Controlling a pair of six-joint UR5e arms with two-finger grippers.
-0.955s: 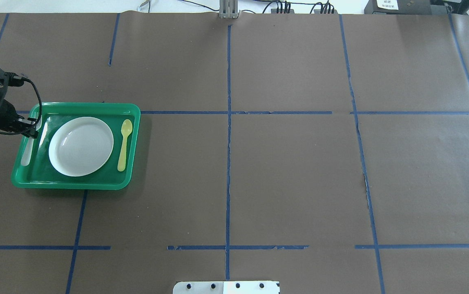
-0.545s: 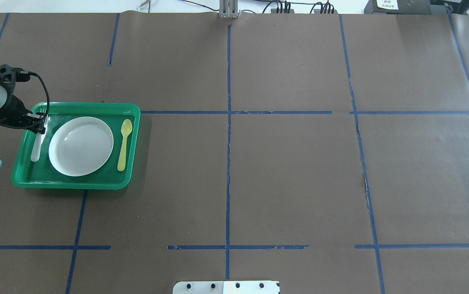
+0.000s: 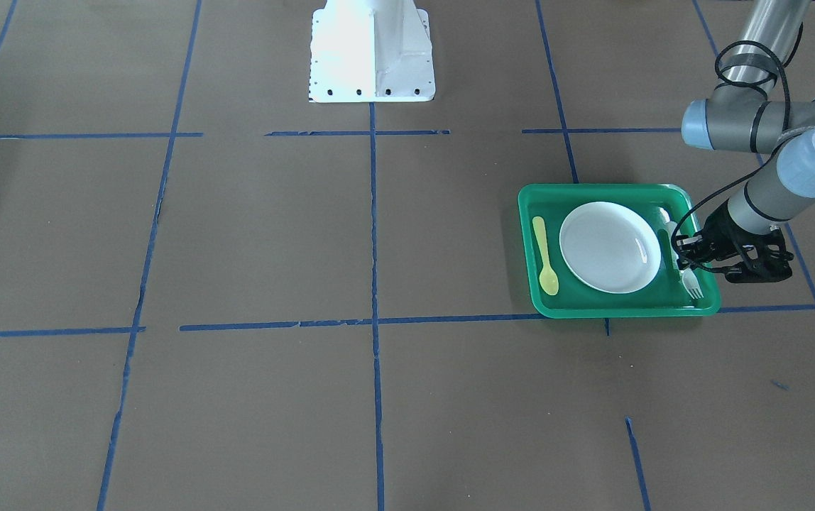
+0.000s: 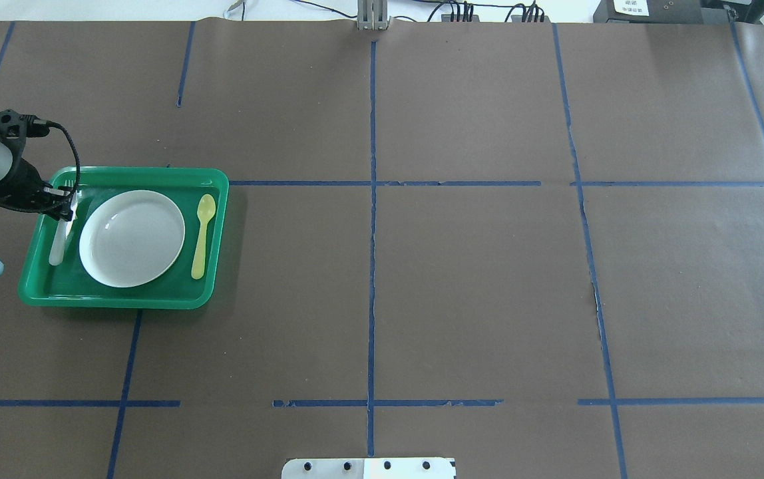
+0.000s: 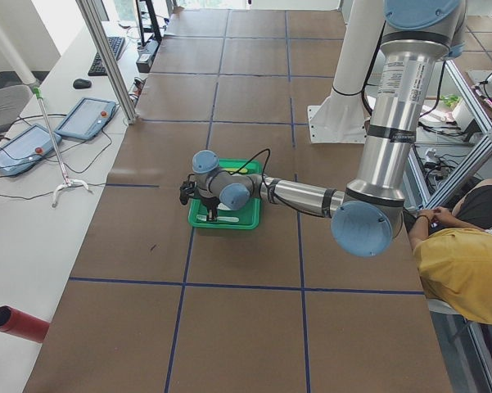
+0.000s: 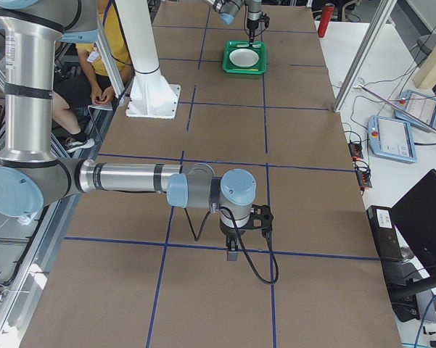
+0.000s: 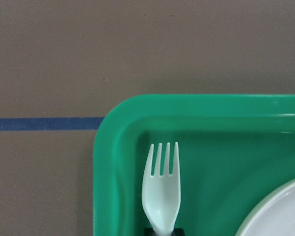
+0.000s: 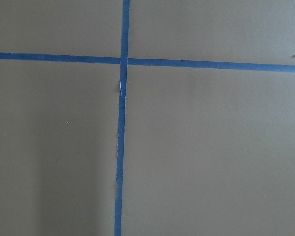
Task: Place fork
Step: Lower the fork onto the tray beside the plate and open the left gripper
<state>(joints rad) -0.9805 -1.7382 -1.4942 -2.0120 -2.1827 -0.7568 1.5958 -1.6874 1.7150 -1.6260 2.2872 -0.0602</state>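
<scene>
The pale whitish plastic fork lies lengthwise in the left strip of the green tray, between the rim and the white plate, tines toward the far edge. My left gripper is shut on the fork's neck. In the left wrist view the fork's tines sit inside the tray's far left corner. I cannot tell whether the fork touches the tray floor. In the front view the fork is beside my left gripper. My right gripper shows only in the right side view; it is empty, but I cannot tell whether it is open.
A yellow plastic spoon lies in the tray on the plate's right. The tray sits on brown paper with blue tape lines. The robot's white base plate is at the near edge. A person sits beside the table.
My left gripper carried the fork a little right and away from the robot, from over the tray's left rim to inside the tray. It has hardly moved in the last half second.
</scene>
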